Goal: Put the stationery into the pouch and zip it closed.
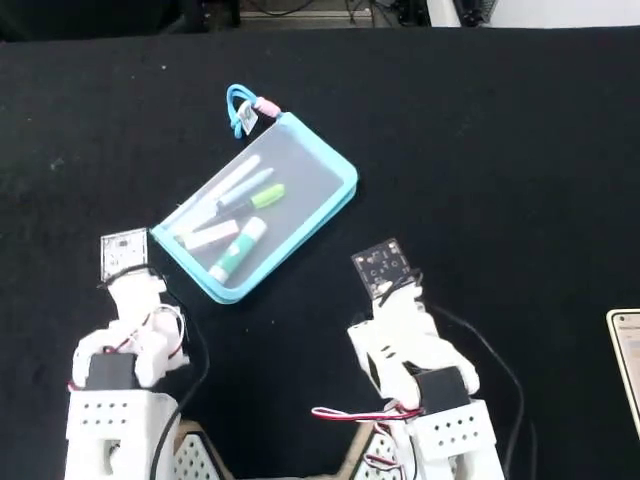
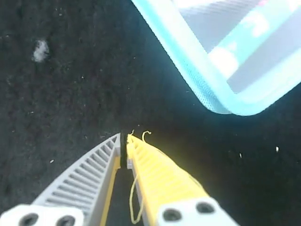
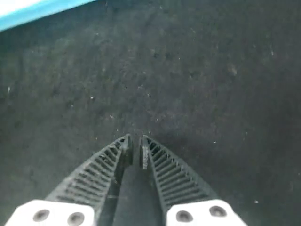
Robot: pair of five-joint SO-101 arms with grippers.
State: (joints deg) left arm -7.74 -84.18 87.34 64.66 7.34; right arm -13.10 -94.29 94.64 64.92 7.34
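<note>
High view: pouch (image 1: 312, 178); perhaps five pens (image 1: 238, 250)

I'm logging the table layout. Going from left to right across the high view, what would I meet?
Left arm → pouch, with the stationery inside → right arm → pale flat object at the right edge.

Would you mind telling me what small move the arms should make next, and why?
Probably none beyond holding still: the stationery already lies inside the pouch, the zip pull seems to sit at its far corner, and both the left gripper and right gripper are shut, off the pouch.
</note>
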